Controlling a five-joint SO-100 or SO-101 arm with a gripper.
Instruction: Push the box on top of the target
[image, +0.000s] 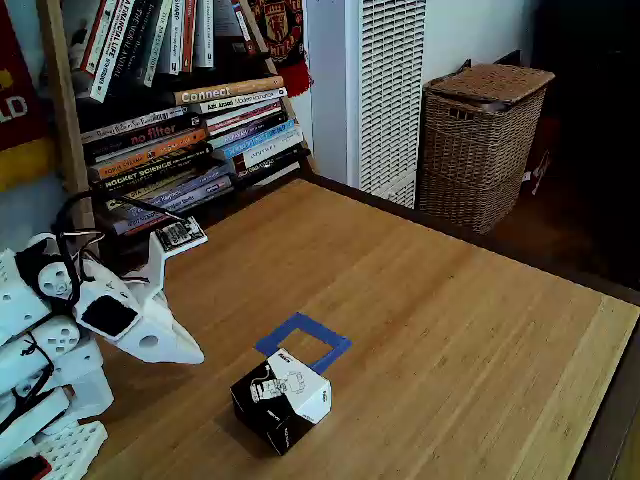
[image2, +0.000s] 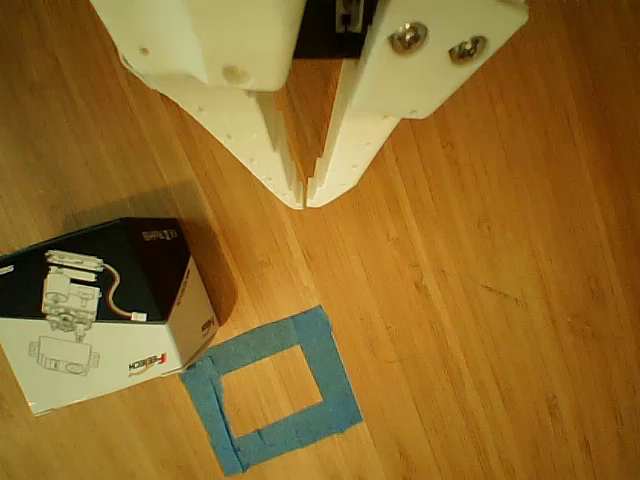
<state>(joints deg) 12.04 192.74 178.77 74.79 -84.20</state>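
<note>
Approach step: claw (image2: 304, 203) closed, empty, hovering above the worktop (image: 450, 330), apart from the box (image2: 100, 310). Box touches the target (image2: 275, 388) corner, not on it. Next: get behind box, shove it onto the tape.

Readable text is sparse. In the fixed view, behind the pincer (image: 190, 352), a stack of books lies flat on a shelf. One tan spine (image: 228, 92) reads "Connect". A red spine (image: 150, 135) lower down reads "no filter". A dark spine (image: 150, 170) reads "ROCKET SCIENCE". The other spines are too blurred to read. In the other view, the box (image2: 100, 315) near the pincer tips carries a short red brand word (image2: 143, 368) on its white face, printed upside down and too small to read.
</note>
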